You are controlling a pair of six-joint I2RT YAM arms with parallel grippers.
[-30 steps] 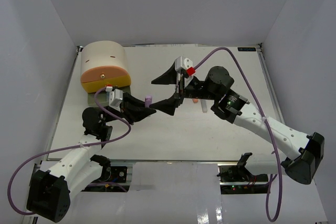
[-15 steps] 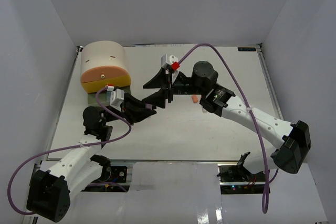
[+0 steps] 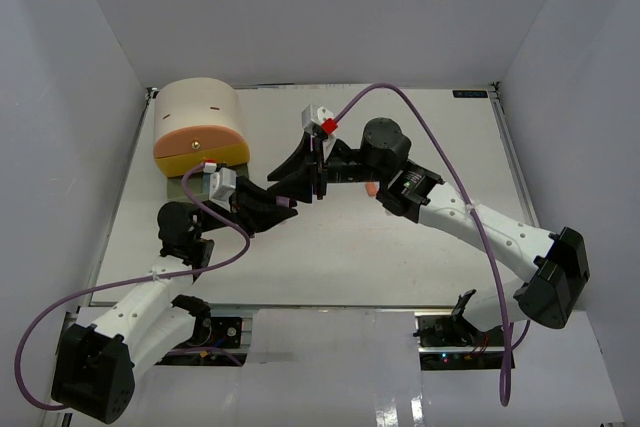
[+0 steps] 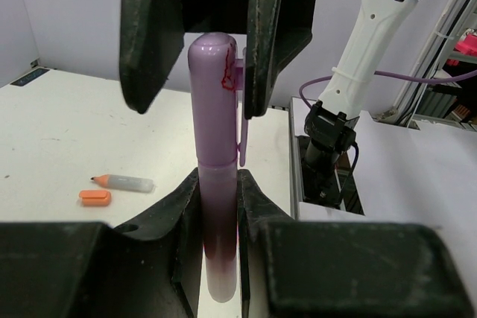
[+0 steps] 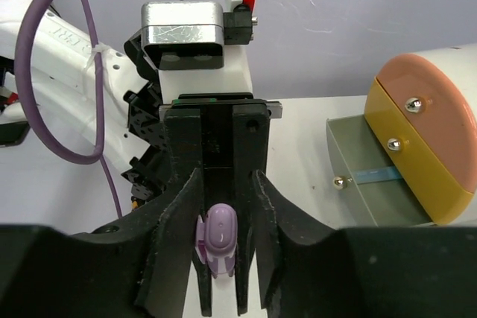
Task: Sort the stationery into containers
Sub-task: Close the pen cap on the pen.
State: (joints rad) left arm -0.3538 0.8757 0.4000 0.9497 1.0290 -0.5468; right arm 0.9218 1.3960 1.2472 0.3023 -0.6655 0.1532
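A purple pen (image 4: 216,184) stands upright in my left gripper (image 4: 218,175), which is shut on its barrel. My right gripper (image 5: 226,176) has come over the capped end (image 5: 221,234), one finger on each side. One finger (image 4: 257,42) touches the clip, and a gap shows on the other side. In the top view the two grippers meet near the table's middle, left gripper (image 3: 283,205) below right gripper (image 3: 300,182). The beige cabinet (image 3: 195,112) sits at the far left with its grey-green bottom drawer (image 5: 373,191) pulled open.
An orange block (image 4: 95,197) and a pale marker with an orange tip (image 4: 123,182) lie on the white table to the right of the grippers. The peach (image 5: 425,91) and yellow (image 5: 417,154) drawers are closed. A blue strip (image 5: 376,176) lies in the open drawer.
My right arm swung left to the left gripper and its jaws narrowed around the pen's cap. The left arm and pen stayed put.
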